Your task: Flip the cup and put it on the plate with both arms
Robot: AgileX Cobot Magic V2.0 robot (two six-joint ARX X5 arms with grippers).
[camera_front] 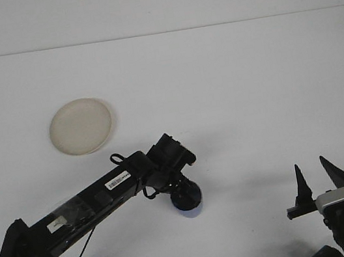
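Front view, single frame. Item: white counter (232, 92), plain surface, a seam line running across its far part. Item: plate (81, 126), round, cream-coloured, lying flat on the counter at the left, well apart from both arms. Item: cup (189, 208), blue, on the counter near the lower middle, only its lower blue edge and part of its side visible beneath the arm's end; whether it stands upright or upturned cannot be told. Item: left arm (97, 197), black, white labels on its long link, reaching from the lower left corner up and rightward, cables looped near its wrist. Item: left claw (185, 197), pointed down directly over the cup and in contact with it; the fingers are hidden against the dark cup top, so whether they grip it cannot be told. Item: right claw (318, 178), at the lower right corner, fingers pointing upward and spread apart, holding nothing, well apart from the cup and the plate
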